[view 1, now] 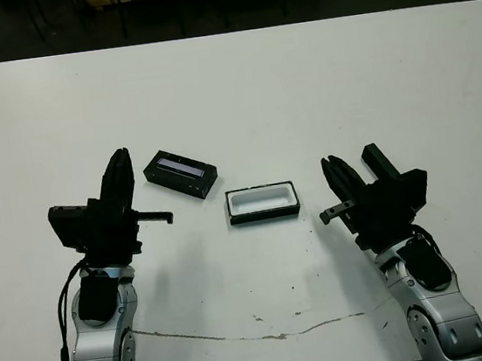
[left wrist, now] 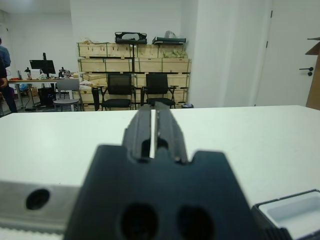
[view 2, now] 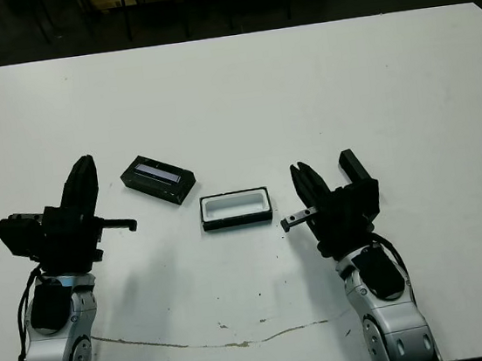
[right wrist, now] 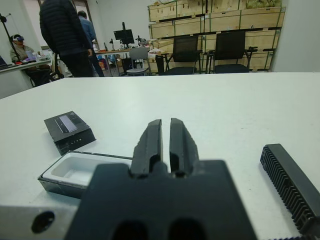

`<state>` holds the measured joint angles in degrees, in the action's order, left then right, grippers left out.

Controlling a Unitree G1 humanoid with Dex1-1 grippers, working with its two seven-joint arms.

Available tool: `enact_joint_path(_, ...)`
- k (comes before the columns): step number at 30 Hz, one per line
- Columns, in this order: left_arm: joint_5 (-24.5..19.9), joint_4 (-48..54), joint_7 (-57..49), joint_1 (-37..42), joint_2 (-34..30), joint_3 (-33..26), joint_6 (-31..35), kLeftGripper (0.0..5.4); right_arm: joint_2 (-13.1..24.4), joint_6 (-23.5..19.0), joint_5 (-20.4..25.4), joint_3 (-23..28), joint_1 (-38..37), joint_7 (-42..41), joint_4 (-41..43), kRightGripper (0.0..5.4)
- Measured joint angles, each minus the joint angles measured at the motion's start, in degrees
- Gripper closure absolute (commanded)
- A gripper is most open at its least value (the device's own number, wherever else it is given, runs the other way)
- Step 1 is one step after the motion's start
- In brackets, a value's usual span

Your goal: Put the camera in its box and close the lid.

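Observation:
The box (view 1: 262, 202), a shallow black tray with white lining, lies uncovered near the table's middle. Just to its left and further back sits the lid (view 1: 180, 172), a black block with a pale strip on top. The camera (view 1: 382, 163), a narrow dark ribbed bar, rests on the table close beside my right gripper, on its outer side; it also shows in the right wrist view as the camera (right wrist: 291, 187). My right gripper (view 1: 331, 166) hovers to the right of the box, shut and empty. My left gripper (view 1: 118, 163) is left of the lid, shut and empty.
The white table (view 1: 239, 93) stretches wide beyond the objects. A thin crack line (view 1: 242, 334) runs along its near part. In the right wrist view, people (right wrist: 65, 35) stand past the table's far edge, among chairs and stacked crates.

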<state>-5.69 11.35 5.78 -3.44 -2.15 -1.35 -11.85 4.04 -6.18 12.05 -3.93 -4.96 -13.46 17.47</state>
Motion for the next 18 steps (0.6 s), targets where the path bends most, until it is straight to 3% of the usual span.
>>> enact_joint_path(11,0.1,0.0,-0.2,0.0,0.1,0.1,0.1,5.38,0.2,-0.7,-0.1,0.1,-0.1,0.0,0.7,5.40)
enact_joint_path(18,-0.1,-0.3,-0.1,0.0,0.1,0.0,-0.3,5.38,2.0,-6.3,0.9,3.1,0.0,0.8,6.2,5.40)
